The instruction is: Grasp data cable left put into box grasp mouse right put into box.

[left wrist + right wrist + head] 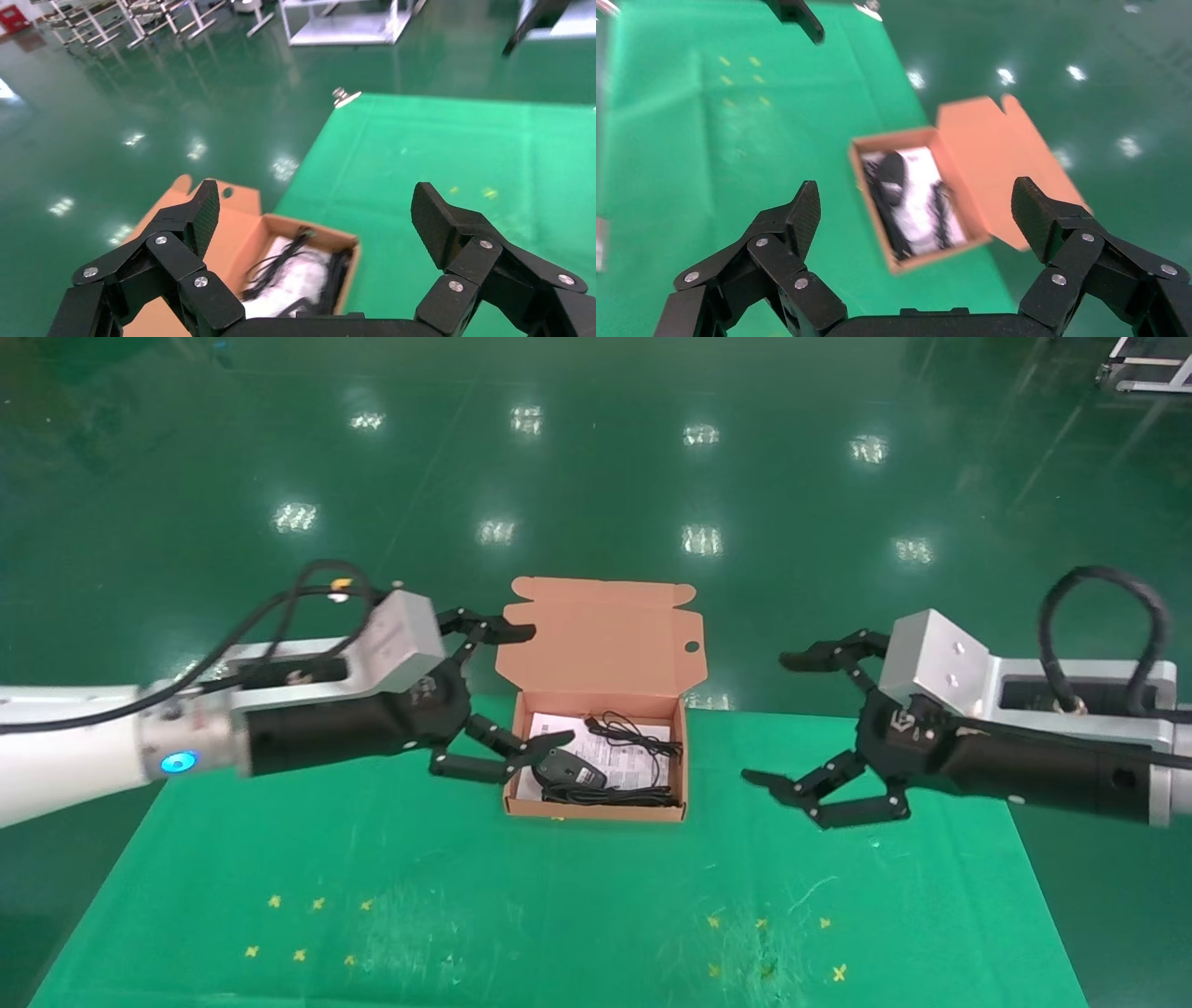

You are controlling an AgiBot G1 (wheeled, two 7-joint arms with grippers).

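Flanking box (596,808) — left gripper (521,686) at its rim, right gripper (787,719) apart; jaws spread, empty.

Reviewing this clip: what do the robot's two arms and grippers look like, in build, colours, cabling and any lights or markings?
Both arms match: a black cylindrical forearm section, a silver-grey angular metal bracket at the wrist, and black looped cables above. The left gripper and right gripper are black, two-fingered linkage types with visible silver pivot screws and ridged pads. The left arm also shows a white rear shell with a glowing blue ring light.
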